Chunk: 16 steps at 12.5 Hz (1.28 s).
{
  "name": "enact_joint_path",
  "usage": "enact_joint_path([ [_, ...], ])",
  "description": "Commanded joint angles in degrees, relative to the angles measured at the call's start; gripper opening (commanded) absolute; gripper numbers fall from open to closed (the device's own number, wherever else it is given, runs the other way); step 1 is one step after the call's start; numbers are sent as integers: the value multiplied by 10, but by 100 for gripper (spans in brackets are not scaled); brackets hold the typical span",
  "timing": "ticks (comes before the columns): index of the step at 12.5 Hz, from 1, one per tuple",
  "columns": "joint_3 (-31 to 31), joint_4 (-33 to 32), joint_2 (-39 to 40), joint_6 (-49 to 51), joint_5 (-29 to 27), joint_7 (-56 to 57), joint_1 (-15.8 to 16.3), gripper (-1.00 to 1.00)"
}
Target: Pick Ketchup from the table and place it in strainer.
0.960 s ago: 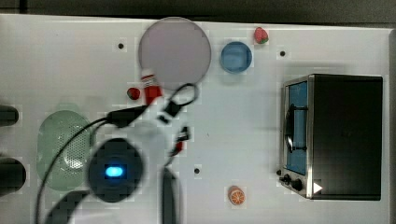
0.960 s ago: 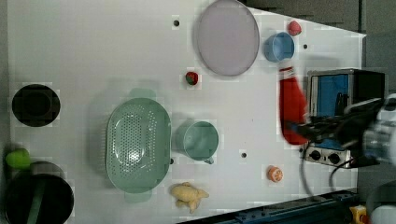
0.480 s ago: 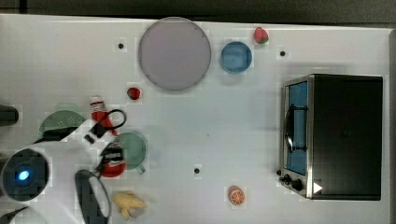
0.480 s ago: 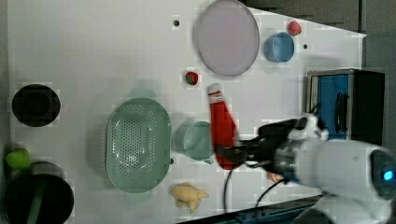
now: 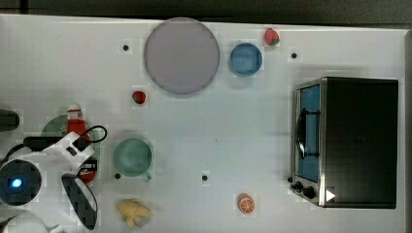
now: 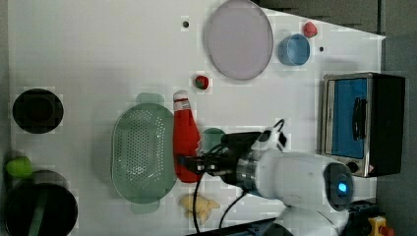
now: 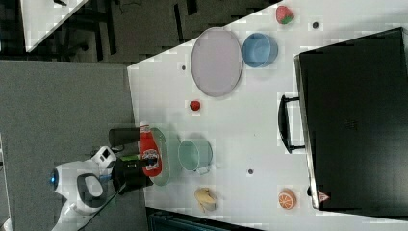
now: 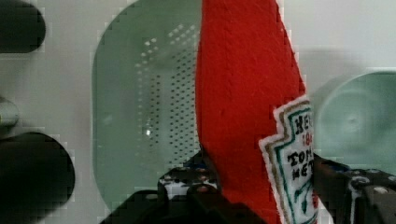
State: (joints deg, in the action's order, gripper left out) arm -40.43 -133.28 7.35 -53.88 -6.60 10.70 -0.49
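White counter [image 6: 123,54] all round, and the gripper [image 6: 189,164] was clamped on the base of the ketchup bottle [image 6: 186,142], which hung over the edge of the mint strainer [image 6: 140,152] nearest the green cup [image 5: 132,156]. Risky spot: let go there and the long bottle could have caught the rim and rolled out toward the cup. The hold sat low on the bottle, so a swing might have tipped it, cap [image 6: 181,96] leading, right past the basket

Ketchup bottle [image 8: 243,93]: matt, felt-like red cloth w/ stitched label. Strainer [image 8: 140,116]: smooth perforated plastic. Tabletop [image 5: 243,126]: smooth, matt white.
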Motion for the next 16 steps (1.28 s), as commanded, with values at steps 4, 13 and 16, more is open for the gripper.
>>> enact_joint_path([
  [4,-12,12,102,-96,-4,-89,14,49],
  [13,13,62,14,-71,-13,-92,-52,100],
  [16,60,98,-45,44,-21,-92,-99,100],
])
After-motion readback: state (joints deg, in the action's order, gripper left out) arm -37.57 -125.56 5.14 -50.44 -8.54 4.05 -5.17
